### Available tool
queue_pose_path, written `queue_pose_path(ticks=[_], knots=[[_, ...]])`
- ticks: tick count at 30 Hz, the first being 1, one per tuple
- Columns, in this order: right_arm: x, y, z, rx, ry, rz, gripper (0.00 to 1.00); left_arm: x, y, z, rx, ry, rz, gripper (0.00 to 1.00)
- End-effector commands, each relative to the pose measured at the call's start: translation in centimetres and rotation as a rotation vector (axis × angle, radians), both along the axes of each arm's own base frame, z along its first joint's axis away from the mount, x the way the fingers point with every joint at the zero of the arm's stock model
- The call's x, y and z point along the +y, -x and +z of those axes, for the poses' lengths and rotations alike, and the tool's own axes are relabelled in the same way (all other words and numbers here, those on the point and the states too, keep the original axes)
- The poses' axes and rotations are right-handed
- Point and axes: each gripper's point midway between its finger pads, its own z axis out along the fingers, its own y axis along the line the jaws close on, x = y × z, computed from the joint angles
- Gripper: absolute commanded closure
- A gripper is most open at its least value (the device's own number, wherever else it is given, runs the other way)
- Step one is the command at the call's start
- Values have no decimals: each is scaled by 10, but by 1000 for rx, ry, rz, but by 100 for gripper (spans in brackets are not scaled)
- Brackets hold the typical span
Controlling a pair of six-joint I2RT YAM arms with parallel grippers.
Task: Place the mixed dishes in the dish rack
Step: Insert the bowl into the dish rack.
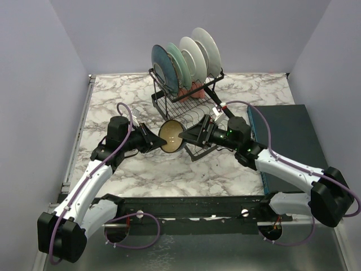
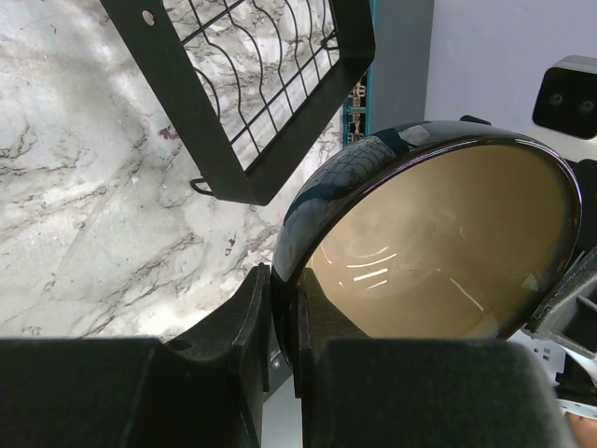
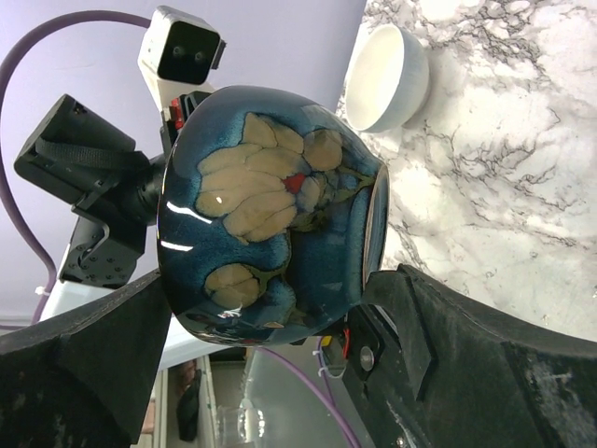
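You're mid-handover: the bowl (image 1: 170,137) hangs just in front of the rack (image 1: 161,104), its rim pinched in your left gripper (image 1: 152,139). Your right gripper (image 1: 189,135) stands wide open, 2 fingers (image 3: 448,364) straddling the bowl. Next, I'd judge, close the right firmly before the left lets go.

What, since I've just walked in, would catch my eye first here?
A dark bowl with tan inside hangs in front of the dish rack, its rim pinched by the left hand while the open right hand straddles it. Four plates stand upright in its upper basket.
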Motion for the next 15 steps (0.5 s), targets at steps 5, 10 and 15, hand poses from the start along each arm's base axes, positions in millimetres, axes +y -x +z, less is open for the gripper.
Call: queue_pose_path(ticks=[5, 10, 15], knots=[[-6, -6, 1, -30, 41, -59, 0, -10, 0, 53, -155, 72, -64, 100], [-7, -5, -3, -22, 40, -62, 0, -10, 0, 52, -151, 71, -64, 100], [-2, -2, 5, -28, 4, -30, 0, -10, 0, 51, -145, 72, -63, 100]])
